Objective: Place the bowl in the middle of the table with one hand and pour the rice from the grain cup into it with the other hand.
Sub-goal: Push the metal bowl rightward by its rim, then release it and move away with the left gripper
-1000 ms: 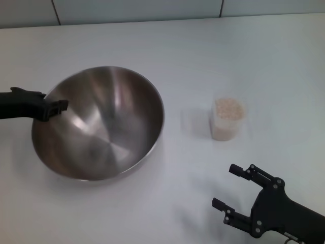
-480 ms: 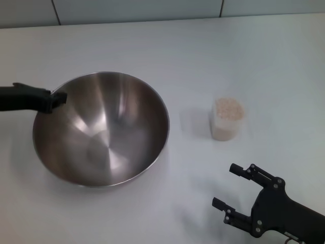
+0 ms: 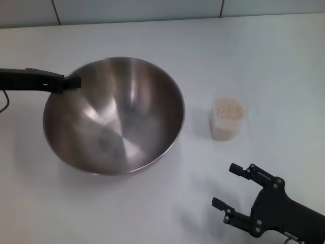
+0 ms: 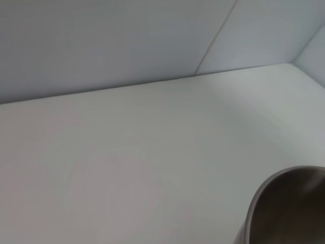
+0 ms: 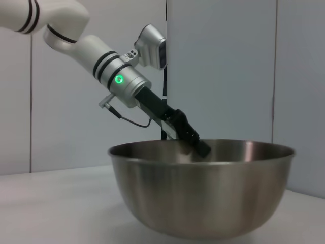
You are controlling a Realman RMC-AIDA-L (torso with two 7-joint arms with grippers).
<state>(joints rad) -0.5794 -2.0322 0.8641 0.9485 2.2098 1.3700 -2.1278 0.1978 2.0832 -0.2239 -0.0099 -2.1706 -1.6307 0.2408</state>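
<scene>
- Bowl first: we see the stainless-steel mixing bowl held just above the white table, left of centre in the head view, its rim tipped slightly toward the far side.
- We find the left gripper at the bowl's far-left rim, fingers closed on the edge (the right wrist view shows its black tip dipping just inside the rim of the bowl).
- From the left wrist camera, we catch only a curved piece of the bowl's rim over bare table.
- We note the grain cup upright to the right of the bowl, apart from it, filled nearly to the brim with rice.
- We see the right gripper low at the near right, fingers spread and empty, well short of the cup.
</scene>
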